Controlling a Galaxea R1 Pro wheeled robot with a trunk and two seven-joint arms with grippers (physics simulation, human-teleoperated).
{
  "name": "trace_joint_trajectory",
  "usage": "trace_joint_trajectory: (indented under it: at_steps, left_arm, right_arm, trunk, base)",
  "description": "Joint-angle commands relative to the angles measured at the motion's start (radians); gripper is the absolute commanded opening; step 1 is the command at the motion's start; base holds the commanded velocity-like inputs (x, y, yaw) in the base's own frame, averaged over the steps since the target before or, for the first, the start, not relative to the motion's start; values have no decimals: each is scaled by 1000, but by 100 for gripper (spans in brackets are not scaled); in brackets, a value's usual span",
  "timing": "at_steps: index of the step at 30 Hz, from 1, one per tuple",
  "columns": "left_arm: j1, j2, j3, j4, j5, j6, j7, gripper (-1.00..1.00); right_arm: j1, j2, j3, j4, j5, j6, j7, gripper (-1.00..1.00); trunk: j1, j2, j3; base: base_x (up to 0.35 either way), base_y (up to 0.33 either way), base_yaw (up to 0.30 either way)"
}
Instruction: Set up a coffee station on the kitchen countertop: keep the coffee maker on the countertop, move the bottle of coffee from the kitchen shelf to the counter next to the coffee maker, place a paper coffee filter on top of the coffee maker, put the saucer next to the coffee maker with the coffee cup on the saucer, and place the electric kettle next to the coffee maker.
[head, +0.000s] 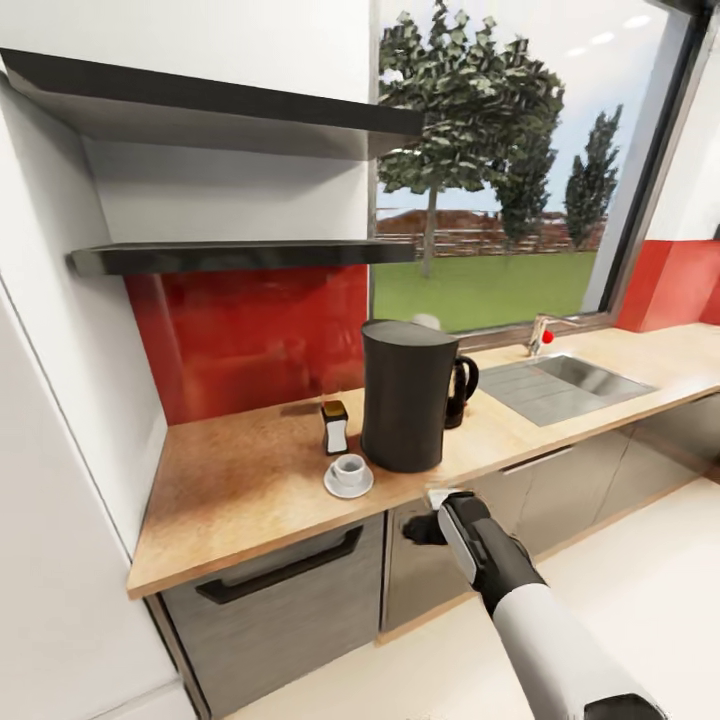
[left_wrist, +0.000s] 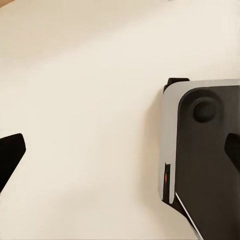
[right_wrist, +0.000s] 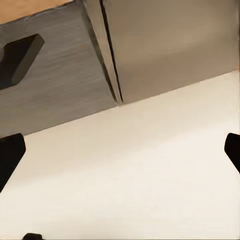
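Kettle (head: 461, 390) half hidden behind tall grey cylinder (head: 405, 395) on surface (head: 230, 490), beyond my right jaws (head: 432, 520); both jaws spread.

White right forearm (head: 560, 640) ending in a glossy black wrist and black, grey-edged hand (head: 440, 510)

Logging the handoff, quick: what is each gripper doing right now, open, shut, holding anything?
Left gripper: open, fingertips wide apart over the floor, holding nothing.
Right gripper: open, empty, pointed at the cabinet fronts.
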Motion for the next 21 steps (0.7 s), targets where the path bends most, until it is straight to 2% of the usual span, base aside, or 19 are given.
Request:
trace_joint_trajectory:
  at_steps: [1, 3, 8, 10, 13, 14, 15, 16, 19, 21]
  left_arm:
    - [1, 0, 9, -2, -9, -1, -4, 100]
    - [1, 0, 8, -2, -9, -1, -5, 100]
    - [1, 0, 11, -1, -8, -2, -4, 100]
    - [1, 0, 12, -1, -7, -2, -4, 100]
    - [1, -1, 13, 0, -6, -4, -4, 100]
    - [1, -2, 13, 0, -6, -4, -4, 100]
    - [1, -4, 12, 0, -5, -4, -4, 100]
    - [2, -6, 12, 1, -5, -4, -4, 100]
    - [2, -9, 11, 21, -4, -2, -4, 100]
    - [2, -10, 10, 42, -4, -3, -4, 100]
  right_arm:
    - [-1, -8, 4, 76, -10, -68, -8, 100]
    - [-1, -13, 5, 203, -9, -135, -6, 100]
    - [-1, -15, 7, 379, -10, -192, -4, 100]
    - [0, -14, 8, 475, -10, -274, -3, 100]
    - [0, -13, 9, 661, -7, -465, -2, 100]
    - [6, -13, 9, 687, -7, -513, -2, 100]
    - [36, -14, 9, 702, -6, -556, -2, 100]
    - [111, -14, 10, 718, -5, -616, -2, 100]
    - [245, -14, 11, 727, -4, -663, -2, 100]
    - [300, -14, 12, 728, -4, -670, -2, 100]
  trunk:
    - [0, -2, -1]
    - [0, -2, -1]
    - [0, -2, -1]
    - [0, -2, -1]
    - [0, -2, -1]
    - [0, -2, -1]
    - [0, -2, -1]
    - [0, -2, -1]
    - [0, -2, -1]
    - [0, -2, -1]
  base:
    - [0, 0, -266]
    - [0, 0, -267]
    - [0, 0, -267]
    - [0, 0, -267]
    - [0, 0, -267]
    - [0, 0, -267]
    - [0, 0, -267]
    - [0, 0, -267]
    - [0, 0, -267]
    - [0, 0, -267]
